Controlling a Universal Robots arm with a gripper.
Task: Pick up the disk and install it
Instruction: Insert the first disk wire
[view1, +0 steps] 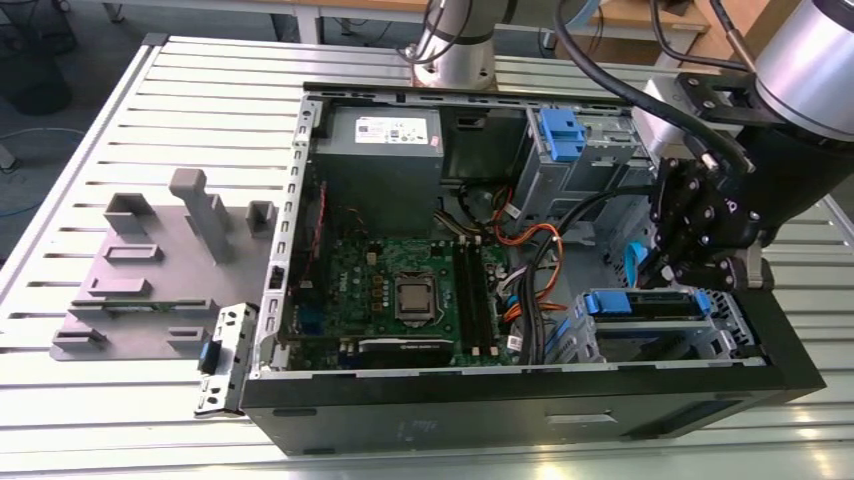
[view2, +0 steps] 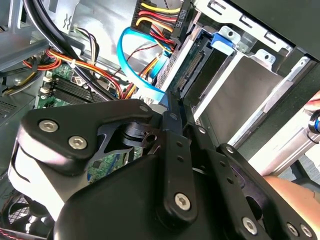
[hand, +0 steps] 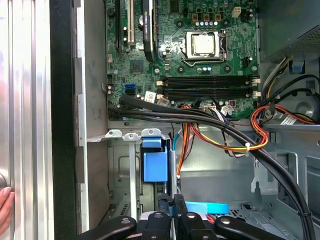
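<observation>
The disk (view1: 663, 304) lies flat in the drive cage (view1: 727, 335) at the near corner of the open computer case, on the exterior view's right. Its blue handle end (view1: 607, 302) points toward the motherboard. In the second wrist view its silver side (view2: 240, 95) and connector edge (view2: 192, 65) show inside the cage. The first wrist view shows its blue handle (hand: 155, 165). My black gripper (view1: 667, 275) hangs by the disk's other end, away from the handle. Its fingers stand together in both wrist views (view2: 172, 105) (hand: 171, 206), with nothing seen between them.
The case holds a motherboard (view1: 400, 290), a grey power-supply box (view1: 380, 150), a tall blue latch (view1: 561, 135) and cable bundles (hand: 220, 127) close to the cage. A grey fixture (view1: 160, 260) lies on the slatted table. A person's hand (hand: 4, 210) rests beside the case.
</observation>
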